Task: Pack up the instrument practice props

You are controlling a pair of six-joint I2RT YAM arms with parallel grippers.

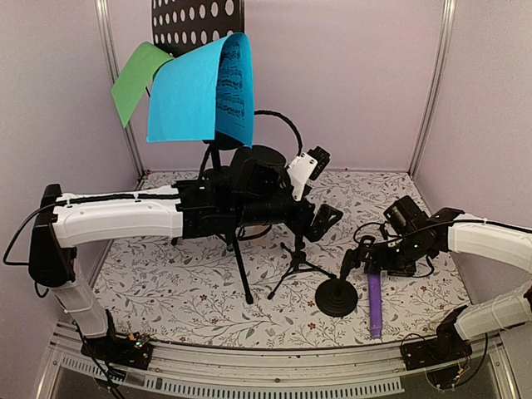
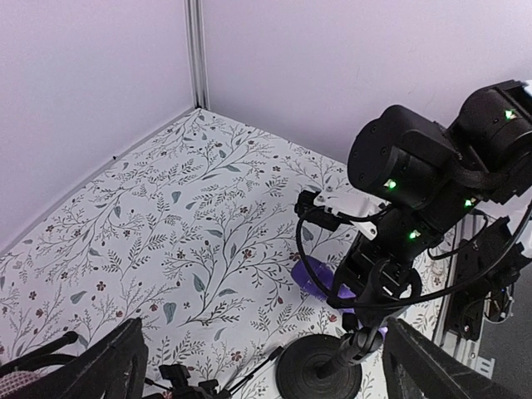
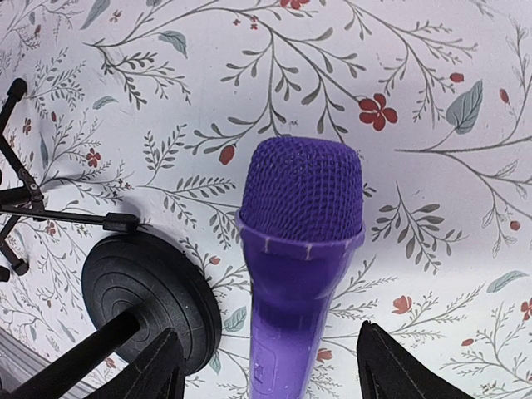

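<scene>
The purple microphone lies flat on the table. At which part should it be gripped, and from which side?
Grip the purple microphone on its handle just behind the mesh head, coming from above with fingers across it. It lies flat, the handle is slimmer than the head, and the right gripper straddles it, open. The round stand base sits close beside.

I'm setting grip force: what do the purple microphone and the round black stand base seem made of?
Purple microphone: likely plastic, smooth glossy body, moulded mesh-pattern head in one colour. Round stand base: matte black with concentric ridges, perhaps cast metal or plastic; unclear which.
</scene>
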